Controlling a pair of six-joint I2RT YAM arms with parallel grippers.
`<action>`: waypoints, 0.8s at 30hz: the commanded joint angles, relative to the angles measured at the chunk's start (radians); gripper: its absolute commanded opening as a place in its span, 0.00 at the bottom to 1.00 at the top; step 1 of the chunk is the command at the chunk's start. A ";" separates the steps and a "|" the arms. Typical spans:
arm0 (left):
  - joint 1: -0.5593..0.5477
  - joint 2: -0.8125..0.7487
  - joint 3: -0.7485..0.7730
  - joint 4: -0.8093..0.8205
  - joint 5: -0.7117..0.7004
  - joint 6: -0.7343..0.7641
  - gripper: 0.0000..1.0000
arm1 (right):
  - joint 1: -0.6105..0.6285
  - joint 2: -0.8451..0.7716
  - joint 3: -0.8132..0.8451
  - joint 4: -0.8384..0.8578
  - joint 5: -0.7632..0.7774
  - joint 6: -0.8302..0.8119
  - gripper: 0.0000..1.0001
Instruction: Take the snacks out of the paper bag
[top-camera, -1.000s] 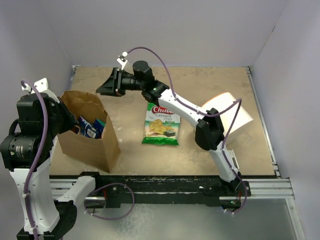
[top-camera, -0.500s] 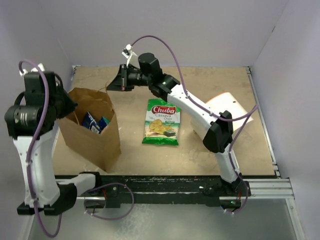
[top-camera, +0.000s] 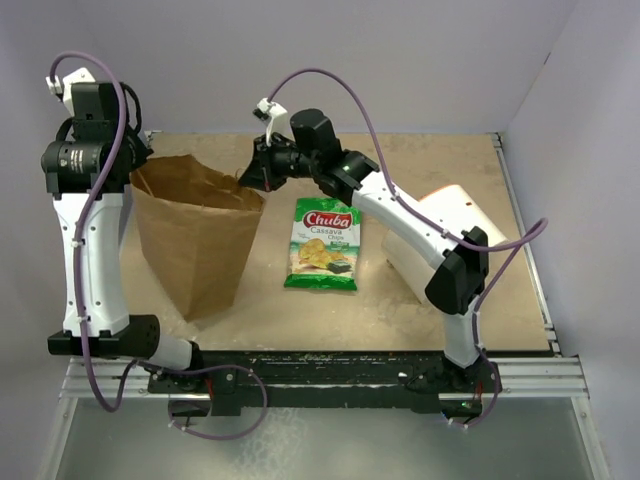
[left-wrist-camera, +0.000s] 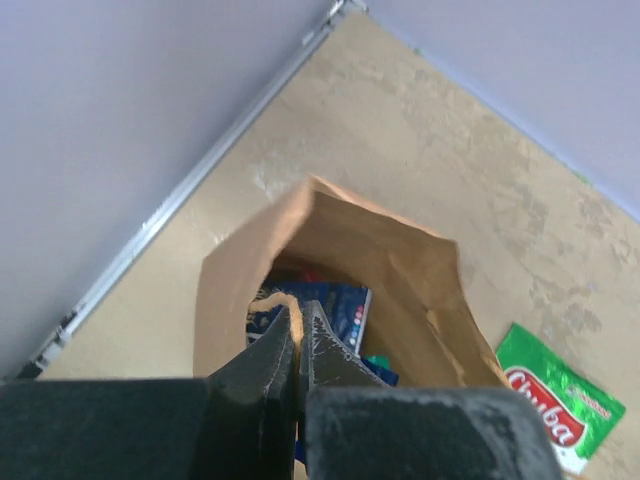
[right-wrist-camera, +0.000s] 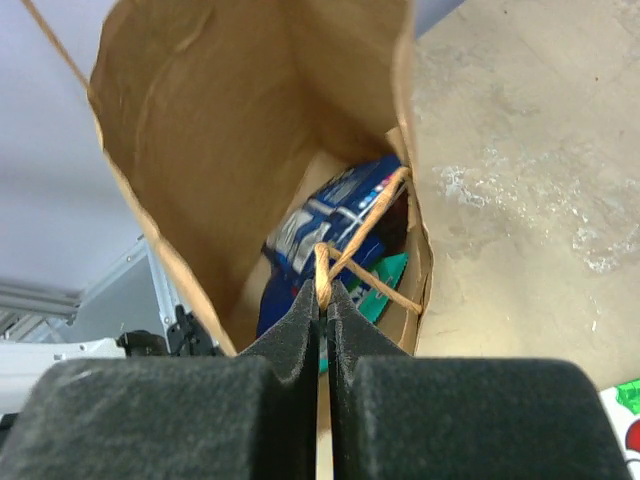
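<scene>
The brown paper bag (top-camera: 196, 235) stands at the left of the table, held up by both handles. My left gripper (top-camera: 135, 170) is shut on one twisted paper handle (left-wrist-camera: 272, 297) at the bag's left rim. My right gripper (top-camera: 248, 175) is shut on the other handle (right-wrist-camera: 322, 262) at the right rim. Inside the bag (right-wrist-camera: 200, 130) lie a dark blue packet (right-wrist-camera: 325, 220) and a green one (right-wrist-camera: 380, 285); the blue packet (left-wrist-camera: 335, 305) also shows in the left wrist view. A green Chuba packet (top-camera: 323, 248) lies flat on the table right of the bag.
A white cylinder (top-camera: 450, 225) lies on its side at the right, behind the right arm. The table's metal rail (top-camera: 350, 362) runs along the near edge. Purple walls enclose the back and sides.
The right gripper has closed on one of the bag's handles. The bag has been pulled upright and taller, its mouth now stretched between the two grippers; the Chuba packet has not moved.
</scene>
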 joint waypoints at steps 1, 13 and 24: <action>0.025 0.029 0.085 0.285 -0.073 0.150 0.00 | -0.002 -0.086 -0.035 0.062 0.010 -0.021 0.00; 0.035 -0.014 -0.047 0.487 0.270 0.270 0.00 | 0.008 -0.098 -0.107 -0.026 -0.082 -0.056 0.00; 0.035 -0.305 -0.567 0.471 0.765 0.077 0.00 | 0.189 -0.251 -0.451 -0.194 0.011 -0.448 0.00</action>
